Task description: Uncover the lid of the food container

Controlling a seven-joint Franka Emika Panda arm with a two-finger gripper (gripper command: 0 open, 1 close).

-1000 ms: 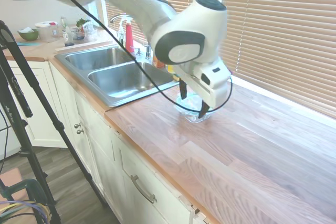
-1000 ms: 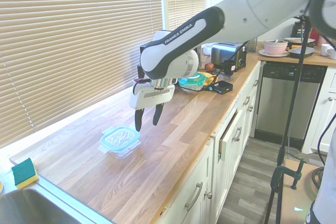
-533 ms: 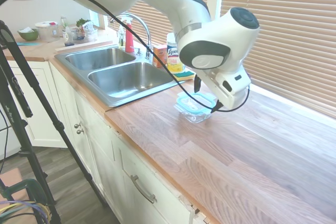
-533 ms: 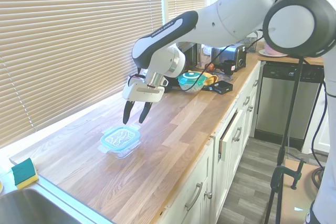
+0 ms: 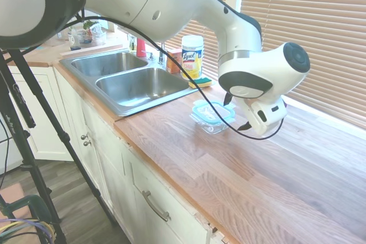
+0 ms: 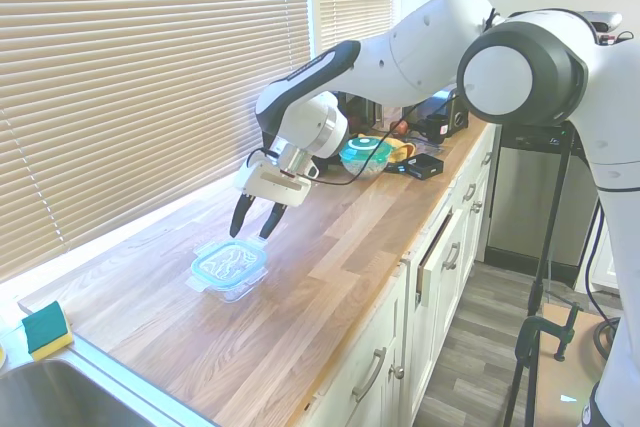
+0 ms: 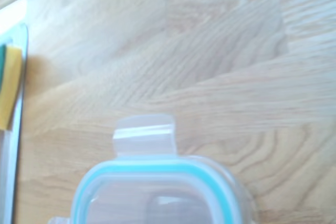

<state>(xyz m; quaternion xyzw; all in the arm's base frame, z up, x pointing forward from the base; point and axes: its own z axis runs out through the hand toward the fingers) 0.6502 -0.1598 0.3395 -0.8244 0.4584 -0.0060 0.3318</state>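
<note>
The end effector (image 6: 253, 224) hangs tilted above the far edge of the food container (image 6: 229, 282), fingers spread and holding nothing; it is not touching the lid (image 6: 229, 262). In the first exterior view the end effector (image 5: 242, 119) shows just beside the lid (image 5: 213, 111), with both fingers showing.

The lid sits closed on the food container (image 5: 210, 124), which stands on the wooden desk (image 6: 330, 277) near the sink (image 5: 134, 84). The lid (image 7: 157, 192) is a flat rounded square, clear in the centre with a teal rim; several translucent snap tabs jut out over the desk.

Judgement: the lid looks light, thin plastic, fairly stiff but smooth and likely slippery across its flat top. The dish appears to be thick glass, heavier and breakable, and may lift or slide with the lid if the tabs hold. A tab, or the rim beside it, offers the best hold.

Beyond the container, a yellow-green sponge (image 6: 45, 330) lies by the sink.
</note>
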